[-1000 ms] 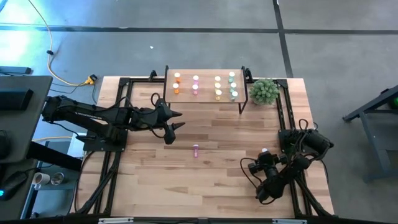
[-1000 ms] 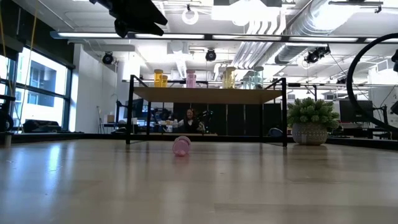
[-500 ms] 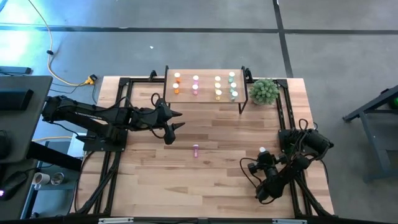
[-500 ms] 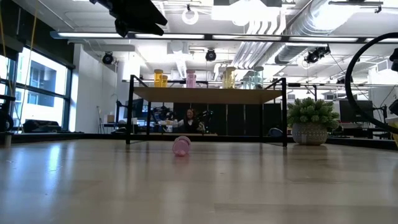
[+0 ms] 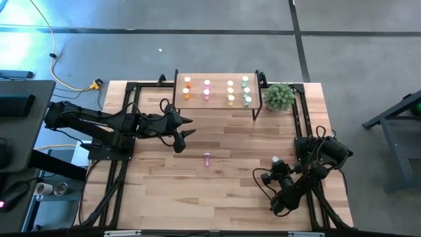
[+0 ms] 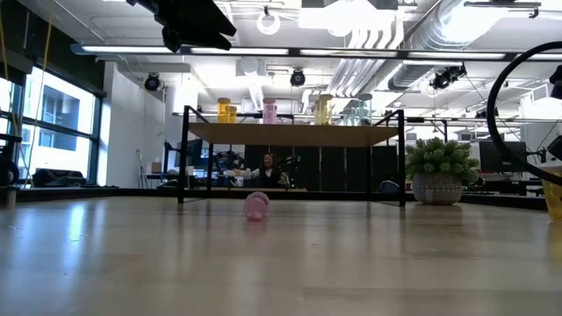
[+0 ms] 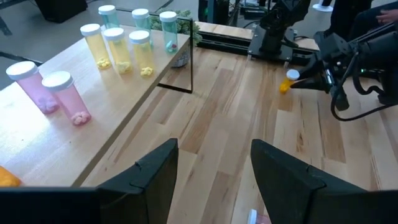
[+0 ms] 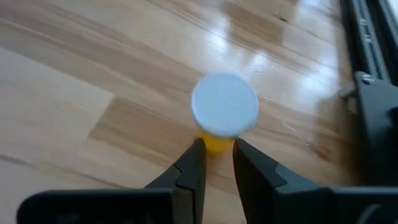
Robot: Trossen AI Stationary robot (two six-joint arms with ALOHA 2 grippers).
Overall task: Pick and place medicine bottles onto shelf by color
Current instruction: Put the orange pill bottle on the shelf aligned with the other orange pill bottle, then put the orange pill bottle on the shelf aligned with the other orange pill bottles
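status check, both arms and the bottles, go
Right gripper shut on orange bottle near table's right side. Left gripper open, hovering short of the shelf. Pink bottle lying mid-table. Nothing in the way.

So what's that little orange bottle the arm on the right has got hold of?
The orange bottle is a tiny see-through cylinder with a round white cap, plastic by the look of it. The right gripper is shut on its body just under the cap, one dark finger on each side. It sits at the table's right side, well away from the shelf. In the left wrist view it hangs upright at the gripper's tip. Whether its base touches the wood I can't tell.
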